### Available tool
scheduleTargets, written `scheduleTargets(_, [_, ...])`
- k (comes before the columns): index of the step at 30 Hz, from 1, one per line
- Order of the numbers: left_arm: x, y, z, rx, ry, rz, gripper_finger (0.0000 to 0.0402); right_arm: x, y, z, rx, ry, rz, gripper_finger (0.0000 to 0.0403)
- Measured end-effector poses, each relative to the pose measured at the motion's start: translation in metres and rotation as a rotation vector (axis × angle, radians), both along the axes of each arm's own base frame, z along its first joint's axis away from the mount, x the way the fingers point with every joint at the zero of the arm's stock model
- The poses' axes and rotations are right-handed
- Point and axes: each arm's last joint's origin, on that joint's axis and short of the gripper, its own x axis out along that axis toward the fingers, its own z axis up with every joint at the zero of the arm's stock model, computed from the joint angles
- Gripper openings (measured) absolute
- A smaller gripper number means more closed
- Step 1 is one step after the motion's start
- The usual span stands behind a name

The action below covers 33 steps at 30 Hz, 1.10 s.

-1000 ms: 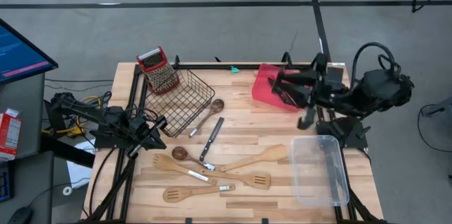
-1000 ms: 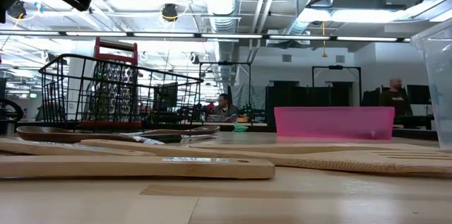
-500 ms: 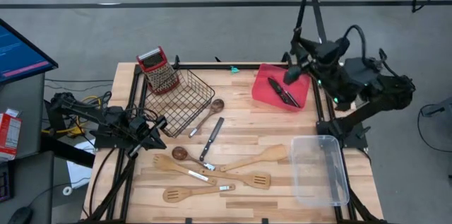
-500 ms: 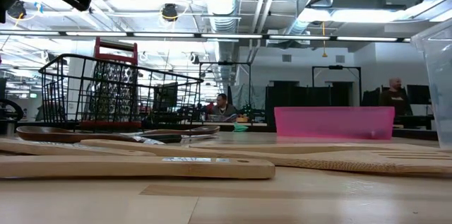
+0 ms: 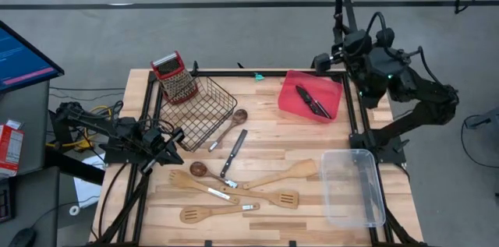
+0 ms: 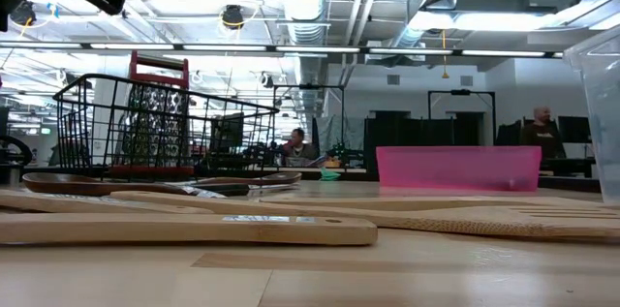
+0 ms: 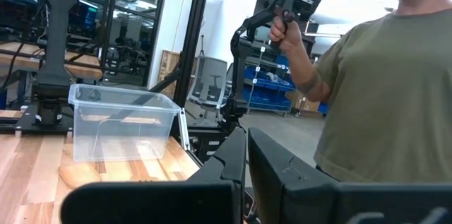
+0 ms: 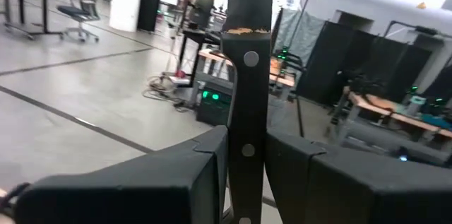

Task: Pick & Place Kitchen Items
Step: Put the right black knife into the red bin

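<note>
Counter (image 5: pixel 265 142): pale wood planks in a black frame, open workshop floor behind.

Contents: several wooden spatulas (image 5: pixel 269 197) and a dark-bowled spoon (image 5: pixel 199 169) lie loose in the near middle. One counter knife (image 5: pixel 234 152) is among them, and a wooden spoon (image 5: pixel 231 125) sits just beside the wire basket (image 5: pixel 204 100). The red tray (image 5: pixel 290 95) at the back right holds dark-handled tray knives (image 5: pixel 312 100). The clear bin (image 5: pixel 355 188) at the near right looks unfilled.

Right pincer (image 8: pixel 247 150): clamped on a black riveted handle (image 8: pixel 247 61), judged to be a knife, which stands upright between the fingers. In the high view, the right pincer (image 5: pixel 322 61) is lifted clear of the counter, by the tray's back corner at the counter's back edge. The arm is folded back toward its base.

Left pincer (image 5: pixel 168 142): fingers together, holding nothing, parked low at the counter's left edge.

Hazards, as judged:
- The handle is slim and smooth and the grip is narrow. A quick swing could make it pivot or slip.
- A drop from this height near the back edge would likely send it to the floor, not the tray.
- The blade end is out of sight, so its clearance from the frame post cannot be told.
- A person's hand (image 7: pixel 286 32) is working a handle beyond the counter, so a loose blade is a concern.
</note>
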Motion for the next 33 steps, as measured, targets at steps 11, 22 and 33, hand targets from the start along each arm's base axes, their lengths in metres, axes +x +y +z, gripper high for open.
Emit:
scheduleTargets(11, [0.0,0.0,0.001,-0.002,-0.006,0.0,0.0002,-0.004,-0.027,-0.007,-0.019,0.181,-0.133,0.0072])
scheduleTargets(22, [0.0,0.0,0.001,-0.002,-0.006,0.0,0.0002,-0.024,-0.061,-0.053,0.213,0.344,-0.122,0.0072])
scheduleTargets(33, [0.0,0.0,0.001,-0.002,-0.008,0.0,0.0002,-0.024,-0.073,-0.142,0.794,0.428,-0.04,0.0072])
